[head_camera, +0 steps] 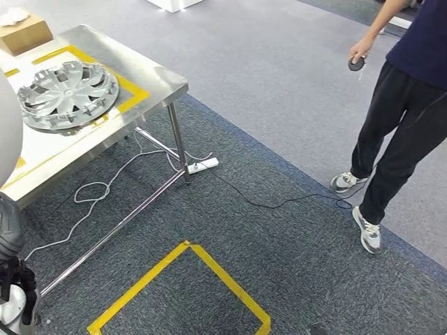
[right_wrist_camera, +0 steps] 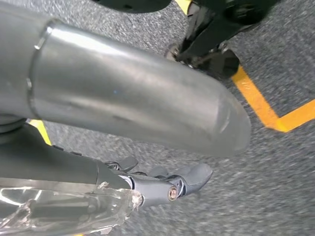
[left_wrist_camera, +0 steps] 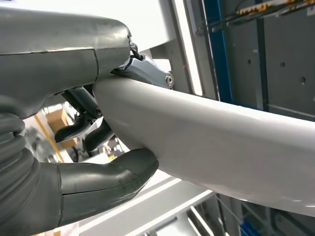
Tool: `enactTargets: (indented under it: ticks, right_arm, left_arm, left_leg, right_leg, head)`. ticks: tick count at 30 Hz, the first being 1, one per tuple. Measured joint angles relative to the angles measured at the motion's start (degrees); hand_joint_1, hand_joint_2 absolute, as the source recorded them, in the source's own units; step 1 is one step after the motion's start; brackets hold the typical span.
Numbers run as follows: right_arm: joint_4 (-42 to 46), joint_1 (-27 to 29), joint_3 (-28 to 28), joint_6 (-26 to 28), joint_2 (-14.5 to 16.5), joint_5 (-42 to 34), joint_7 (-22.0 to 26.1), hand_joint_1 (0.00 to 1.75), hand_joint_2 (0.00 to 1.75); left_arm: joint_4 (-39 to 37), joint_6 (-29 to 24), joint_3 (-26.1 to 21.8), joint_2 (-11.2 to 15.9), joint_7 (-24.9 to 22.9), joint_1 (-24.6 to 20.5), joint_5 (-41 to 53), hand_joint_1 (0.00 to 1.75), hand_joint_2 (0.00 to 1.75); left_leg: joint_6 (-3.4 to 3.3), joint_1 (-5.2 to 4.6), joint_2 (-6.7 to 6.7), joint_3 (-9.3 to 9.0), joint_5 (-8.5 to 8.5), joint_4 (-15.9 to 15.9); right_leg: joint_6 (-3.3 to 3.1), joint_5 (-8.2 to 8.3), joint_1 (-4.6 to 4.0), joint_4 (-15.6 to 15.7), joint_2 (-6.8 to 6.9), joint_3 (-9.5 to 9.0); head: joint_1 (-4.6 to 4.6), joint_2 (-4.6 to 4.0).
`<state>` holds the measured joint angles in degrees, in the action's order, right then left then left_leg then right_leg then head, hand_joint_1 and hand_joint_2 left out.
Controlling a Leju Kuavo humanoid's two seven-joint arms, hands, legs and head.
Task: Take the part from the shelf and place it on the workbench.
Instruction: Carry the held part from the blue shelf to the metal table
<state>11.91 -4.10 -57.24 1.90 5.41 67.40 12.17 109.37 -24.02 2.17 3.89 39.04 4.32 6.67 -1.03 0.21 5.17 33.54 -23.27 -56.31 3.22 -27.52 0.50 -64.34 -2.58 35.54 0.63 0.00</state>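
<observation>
The left hand (left_wrist_camera: pixel 74 162) holds the smooth grey part (left_wrist_camera: pixel 208 142) in its fingers (left_wrist_camera: pixel 111 174). It likely must go on the counter (head_camera: pixel 153 87) next. The right hand (right_wrist_camera: pixel 156 184) holds nothing, fingers apart.

Head view looks down; wrist views sit close behind each robot hand (left_wrist_camera: pixel 93 177).

The left hand (left_wrist_camera: pixel 85 147) clasps a smooth grey part (left_wrist_camera: pixel 223 142) between thumb and fingers (left_wrist_camera: pixel 79 125); the right hand (right_wrist_camera: pixel 122 123) hangs with fingers (right_wrist_camera: pixel 185 179) extended.
</observation>
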Motion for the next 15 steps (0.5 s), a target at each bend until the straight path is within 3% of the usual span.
enactTargets:
  ticks: [1,3,5,7,9,11,12,13,14,15]
  right_arm:
    - [0.0,0.0,-0.1,0.0,0.0,0.0,0.0,0.00,0.00]
    - [0.0,-0.1,-0.2,0.0,0.2,0.0,0.0,0.00,0.00]
    - [0.0,-0.2,-0.2,-0.1,0.3,0.0,0.1,0.00,0.00]
    - [0.0,-0.4,-0.3,-0.1,0.5,-0.1,0.2,0.00,0.00]
    - [0.0,-0.5,-0.4,-0.2,0.6,-0.2,0.2,0.00,0.00]
    - [0.0,-0.4,-0.6,-0.3,0.6,-0.4,0.1,0.00,0.00]
    - [0.0,-0.4,-0.7,-0.4,0.6,-0.5,0.0,0.00,0.00]
    - [0.0,-0.4,-0.7,-0.5,0.7,-0.6,0.0,0.00,0.00]
    - [0.0,-0.5,-0.8,-0.5,0.8,-0.7,-0.1,0.00,0.00]
    - [0.0,-0.5,-0.8,-0.5,0.9,-0.7,-0.1,0.00,0.00]
  left_arm:
    - [0.0,0.0,0.0,0.0,0.0,0.0,0.0,1.75,1.75]
    - [-0.1,0.0,0.0,0.0,0.0,-0.2,0.0,1.75,1.75]
    - [-0.1,0.0,0.0,0.1,0.0,-0.2,0.1,1.75,1.75]
    - [-0.2,0.0,0.0,0.3,0.0,-0.4,0.3,1.75,1.75]
    - [-0.3,0.0,0.0,0.4,0.0,-0.9,0.4,1.75,1.75]
    - [-0.6,0.0,0.1,0.5,0.0,-1.2,0.5,1.75,1.75]
    - [-0.7,0.1,0.1,0.5,0.0,-1.2,0.5,1.75,1.75]
    - [-0.8,0.2,0.1,0.6,0.0,-1.2,0.5,1.75,1.75]
    - [-0.9,0.2,0.1,0.6,0.0,-1.2,0.5,1.75,1.75]
    - [-0.9,0.3,0.0,0.7,0.0,-1.3,0.5,1.75,1.75]
  left_leg:
    - [0.26,-0.01,0.70,0.10,0.01,-0.1]
    - [1.01,0.05,1.99,0.55,0.24,-0.1]
    - [1.71,0.27,2.96,0.98,0.54,0.0]
    - [2.19,0.15,0.86,2.15,-0.84,-2.0]
    - [2.55,-0.03,-2.82,5.43,-4.57,-8.7]
    - [2.78,0.01,-4.23,8.78,-7.32,-15.7]
    - [2.81,0.02,-4.43,9.14,-7.15,-16.6]
    - [2.79,0.01,-4.65,8.24,-5.92,-15.2]
    - [2.68,-0.03,-5.30,6.22,-4.04,-11.6]
    - [2.55,-0.15,-6.83,3.72,-2.34,-7.3]
  right_leg:
    - [-0.06,1.15,0.22,3.5,-1.32,-1.62]
    - [-0.43,1.42,0.31,6.1,-2.66,-2.98]
    - [-1.24,1.68,0.18,6.2,-1.12,-3.10]
    - [-2.06,1.99,0.24,6.6,0.37,-3.17]
    - [-2.57,2.03,0.09,6.8,1.99,-3.15]
    - [-2.74,1.93,-0.10,6.8,3.78,-3.07]
    - [-2.76,1.88,-0.15,6.8,4.66,-3.09]
    - [-2.71,1.82,-0.17,6.8,5.50,-3.15]
    - [-2.62,1.73,-0.17,6.8,6.31,-3.28]
    - [-2.47,1.60,-0.25,6.8,7.04,-3.46]
  head:
    - [-0.03,0.00]
    - [-0.09,0.00]
    - [-0.08,0.00]
    - [-0.39,0.00]
    - [-0.80,0.00]
    - [-0.87,0.00]
    - [-0.87,0.00]
    - [-0.87,0.00]
    - [-0.87,0.00]
    - [-0.89,0.00]
